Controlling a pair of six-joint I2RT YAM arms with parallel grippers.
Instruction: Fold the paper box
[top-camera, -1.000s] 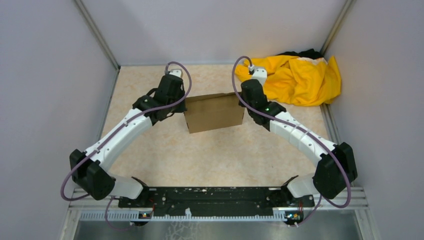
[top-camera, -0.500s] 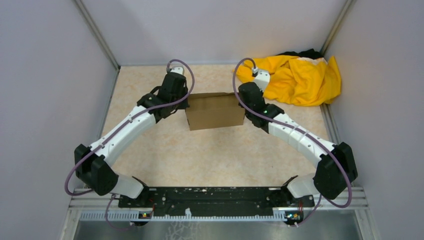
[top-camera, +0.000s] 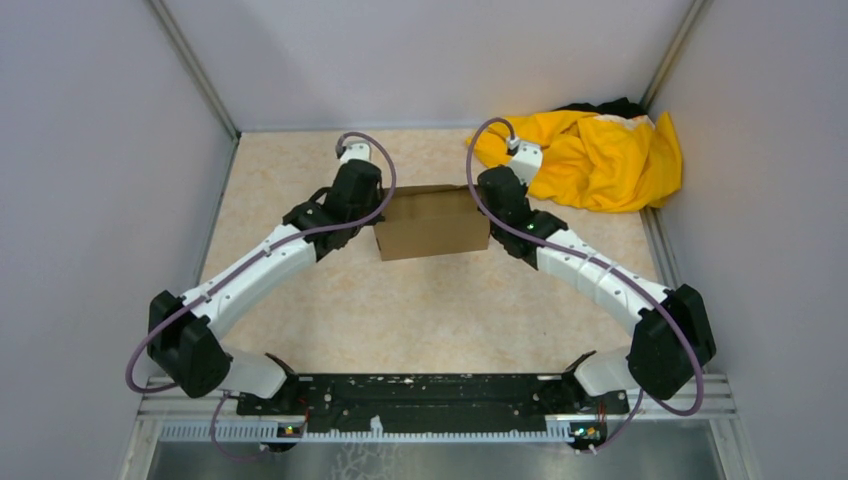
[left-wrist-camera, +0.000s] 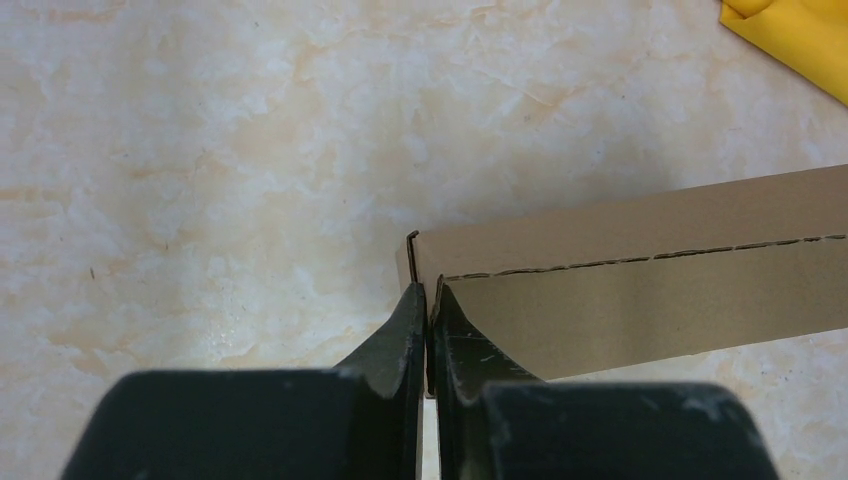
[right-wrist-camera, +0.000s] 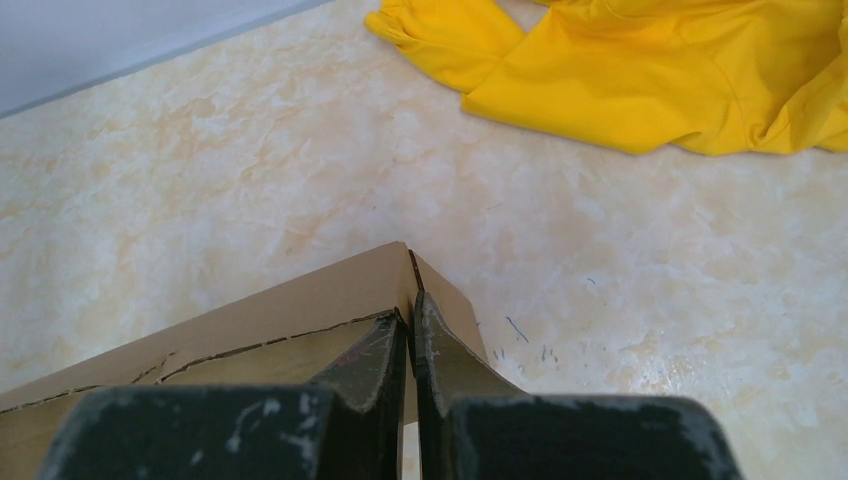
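The paper box (top-camera: 432, 226) is a plain brown cardboard piece held between both arms in the middle of the table, its broad face towards the camera. My left gripper (left-wrist-camera: 428, 300) is shut on the box's left edge (left-wrist-camera: 425, 262), the thin cardboard pinched between its black fingers. My right gripper (right-wrist-camera: 411, 325) is shut on the box's right corner (right-wrist-camera: 412, 268) in the same way. A perforated fold line (left-wrist-camera: 640, 258) runs along the box near its top. In the top view each gripper (top-camera: 372, 205) (top-camera: 490, 200) sits hard against its end of the box.
A crumpled yellow cloth (top-camera: 595, 155) lies at the back right corner, close behind the right wrist, and shows in the right wrist view (right-wrist-camera: 650, 70). Grey walls (top-camera: 100, 150) close in the table on the left, right and back. The marbled tabletop (top-camera: 430, 310) lies below.
The left arm has moved only slightly. The box is in about the same place. The right arm has barely moved.
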